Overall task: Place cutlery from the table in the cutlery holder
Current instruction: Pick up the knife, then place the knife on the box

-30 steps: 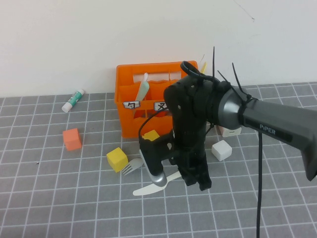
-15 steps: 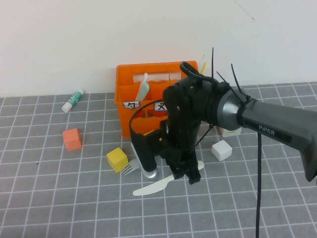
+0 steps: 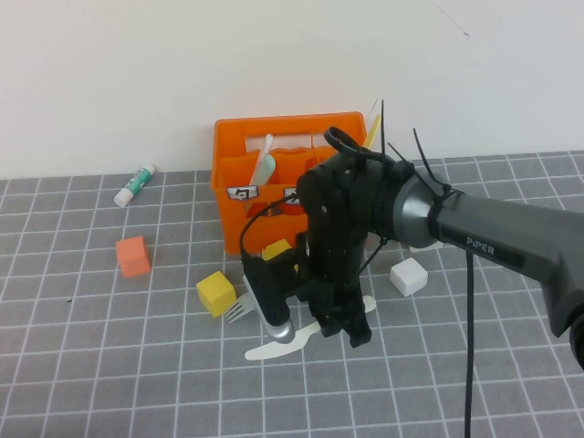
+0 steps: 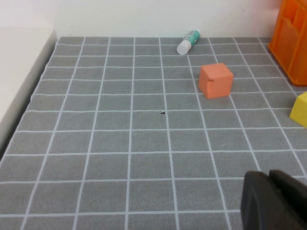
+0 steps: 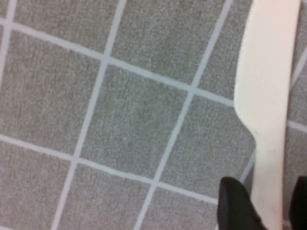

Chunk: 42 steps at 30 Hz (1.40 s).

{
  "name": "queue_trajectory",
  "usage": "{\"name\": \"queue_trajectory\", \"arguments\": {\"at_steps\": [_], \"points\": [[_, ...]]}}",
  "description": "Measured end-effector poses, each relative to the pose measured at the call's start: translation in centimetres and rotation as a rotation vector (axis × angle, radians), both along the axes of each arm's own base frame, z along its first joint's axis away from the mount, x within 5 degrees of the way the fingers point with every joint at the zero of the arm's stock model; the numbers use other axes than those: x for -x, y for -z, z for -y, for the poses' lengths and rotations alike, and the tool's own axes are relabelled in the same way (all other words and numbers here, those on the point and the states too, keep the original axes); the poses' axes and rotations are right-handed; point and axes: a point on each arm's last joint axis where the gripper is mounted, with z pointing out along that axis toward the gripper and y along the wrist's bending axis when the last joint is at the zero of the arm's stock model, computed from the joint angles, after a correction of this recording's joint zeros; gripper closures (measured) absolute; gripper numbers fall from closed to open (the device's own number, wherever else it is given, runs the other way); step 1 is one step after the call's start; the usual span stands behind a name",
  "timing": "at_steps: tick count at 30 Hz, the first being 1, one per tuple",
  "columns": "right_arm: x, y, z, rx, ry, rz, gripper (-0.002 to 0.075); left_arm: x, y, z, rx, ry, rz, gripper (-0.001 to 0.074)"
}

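Grey table (image 3: 109,365) gridded with thin white lines; bright orange holder (image 3: 239,169) with white labels; cream-white knife (image 5: 268,96); yellow cube (image 3: 216,293), orange cube (image 3: 133,256), white cube (image 3: 409,276).

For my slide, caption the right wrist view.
Right gripper fingers straddling the cream-white knife lying flat on the grey table.

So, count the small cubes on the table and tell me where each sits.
4 in plain view: an orange cube left of the crate, a yellow cube by the fork, another yellow cube against the crate's front, a white cube on the right. The arm may hide more.
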Motion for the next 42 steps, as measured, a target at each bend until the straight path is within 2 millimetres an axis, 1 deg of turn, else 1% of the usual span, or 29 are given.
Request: {"name": "queue_trajectory", "arguments": {"at_steps": [4, 9, 14, 16, 17, 20, 23, 25, 28, 31, 33, 34, 37, 38, 39, 40, 42], "points": [[0.0, 0.6, -0.1, 0.006, -0.002, -0.007, 0.0481, 0.0, 0.0, 0.0, 0.0, 0.0, 0.0, 0.0736], [0.0, 2.0, -0.6, 0.003, -0.009, -0.003, 0.0482, 0.0, 0.0, 0.0, 0.0, 0.0, 0.0, 0.0736], [0.0, 2.0, -0.8, -0.012, 0.006, -0.001, 0.0482, 0.0, 0.0, 0.0, 0.0, 0.0, 0.0, 0.0736], [0.0, 2.1, -0.8, -0.017, 0.013, -0.008, 0.05, 0.0, 0.0, 0.0, 0.0, 0.0, 0.0, 0.0736], [0.1, 2.1, -0.8, -0.017, 0.018, -0.011, 0.0522, 0.0, 0.0, 0.0, -0.002, 0.001, 0.0, 0.0736], [0.1, 2.1, -0.8, -0.014, 0.045, -0.018, 0.0618, 0.0, 0.0, 0.0, -0.002, 0.001, 0.0, 0.0736], [0.3, 1.5, -0.8, -0.029, 0.067, -0.034, 0.0617, 0.0, 0.0, 0.0, -0.002, 0.001, 0.0, 0.0736], [0.7, 0.2, -0.8, -0.051, 0.085, -0.048, 0.0617, 0.0, 0.0, 0.0, -0.002, 0.001, 0.0, 0.0736], [1.2, -3.4, -0.8, -0.135, 0.149, -0.039, 0.0617, 0.0, 0.0, 0.0, -0.002, 0.001, 0.0, 0.0736], [1.4, -7.3, -0.5, -0.269, 0.266, -0.005, 0.0617, 0.0, 0.0, 0.0, -0.002, 0.001, 0.0, 0.0736], [1.3, -9.1, 0.1, -0.366, 0.339, 0.016, 0.0617, 0.0, 0.0, 0.0, -0.002, 0.001, 0.0, 0.0736], [1.3, -10.3, 0.7, -0.448, 0.389, 0.036, 0.0617, 0.0, 0.0, 0.0, -0.002, 0.001, 0.0, 0.0736], [1.3, -12.4, 2.2, -0.669, 0.523, 0.101, 0.0617, 0.0, 0.0, 0.0, -0.002, 0.001, 0.0, 0.0736], [1.3, -13.3, 2.7, -0.756, 0.567, 0.146, 0.0617, 0.0, 0.0, 0.0, -0.002, 0.001, 0.0, 0.0736], [1.4, -13.7, 3.1, -0.832, 0.623, 0.169, 0.0617, 0.0, 0.0, 0.0, -0.002, 0.001, 0.0, 0.0736], [1.5, -14.0, 3.9, -0.926, 0.697, 0.228, 0.0617, 0.0, 0.0, 0.0, -0.002, 0.001, 0.0, 0.0736], [1.6, -14.3, 5.1, -1.068, 0.849, 0.309, 0.0617, 0.0, 0.0, 0.0, -0.002, 0.001, 0.0, 0.0736]]}}
